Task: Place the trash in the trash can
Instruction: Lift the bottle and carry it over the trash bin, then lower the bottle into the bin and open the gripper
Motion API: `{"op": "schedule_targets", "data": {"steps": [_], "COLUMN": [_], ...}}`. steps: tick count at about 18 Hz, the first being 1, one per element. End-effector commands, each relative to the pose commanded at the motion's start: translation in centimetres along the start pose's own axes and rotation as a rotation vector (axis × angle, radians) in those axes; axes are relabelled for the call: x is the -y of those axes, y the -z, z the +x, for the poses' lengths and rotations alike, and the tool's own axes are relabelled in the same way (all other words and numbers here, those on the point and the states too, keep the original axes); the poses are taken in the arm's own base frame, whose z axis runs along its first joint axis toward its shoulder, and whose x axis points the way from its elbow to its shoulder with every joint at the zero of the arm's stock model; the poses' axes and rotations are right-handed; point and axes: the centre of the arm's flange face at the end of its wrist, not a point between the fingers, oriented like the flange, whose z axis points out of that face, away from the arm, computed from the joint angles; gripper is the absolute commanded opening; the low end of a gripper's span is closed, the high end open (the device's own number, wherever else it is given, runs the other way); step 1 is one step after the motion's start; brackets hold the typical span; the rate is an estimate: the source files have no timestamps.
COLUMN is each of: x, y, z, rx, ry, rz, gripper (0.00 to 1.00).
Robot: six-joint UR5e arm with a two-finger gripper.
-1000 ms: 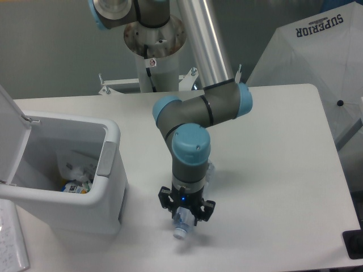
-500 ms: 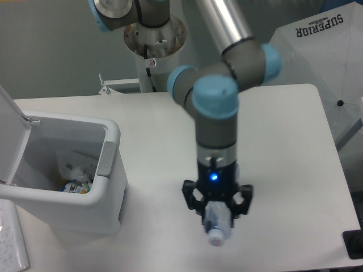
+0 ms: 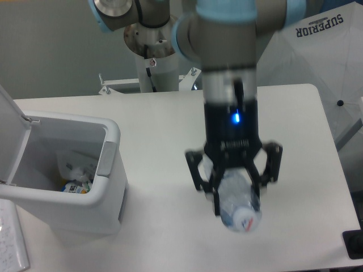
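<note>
My gripper is shut on the trash, a clear crushed bottle with a white cap end pointing down toward the camera. It hangs high above the table, right of centre. The trash can, a white bin with a grey side panel, stands at the left with its lid hinged open. Inside it lie a crumpled clear wrapper and a blue-and-yellow packet.
The arm's base column rises at the back centre of the white table. A white open umbrella stands off the table's right rear. A dark object sits at the front right corner.
The gripper has risen with the bottle and shifted right, coming much closer to the camera. The bin and its contents have not moved.
</note>
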Motion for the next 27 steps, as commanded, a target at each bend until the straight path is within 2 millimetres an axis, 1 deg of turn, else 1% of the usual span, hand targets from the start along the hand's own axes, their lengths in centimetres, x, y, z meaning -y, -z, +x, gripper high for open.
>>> {"op": "schedule_targets", "data": {"steps": [2,4,5,7,8,9,10,12,14,17,18,20,22,24,27], "x": [0.6,0.7,0.1,-0.8,-0.9,-1.5,-2.1,-2.3,-3.3,-5.3,-6.2,-7.2,-8.7,-9.9,-11.2], "y": [2.1,3.3,3.3,3.7,4.2,4.2,4.3,5.1,5.5,4.7,4.2,2.8,1.1,-0.2,-1.1], "z": [1.9,4.6,6.3,8.5,10.4,12.7,14.2,14.8,16.4,19.1,19.5,19.6,20.9,21.2,21.9], "rx": [-0.024,-0.075,-0.106,-0.136,-0.163,-0.196,-0.215,-0.22,-0.242,-0.279,-0.284,-0.286,-0.303,-0.306,-0.314], "ry": [0.014,0.014,0.017,0.01,0.005,0.002,-0.006,-0.004,-0.009,-0.028,-0.029,-0.031,-0.047,-0.059,-0.067], "rz": [0.027,0.038,0.025,0.013,0.013,0.001,-0.009,-0.007,-0.023,-0.065,-0.085,-0.113,-0.151,-0.181,-0.208], "gripper": [0.62,0.62,0.62,0.62,0.62,0.62,0.62,0.62,0.62,0.62,0.62,0.62,0.62,0.62,0.63]}}
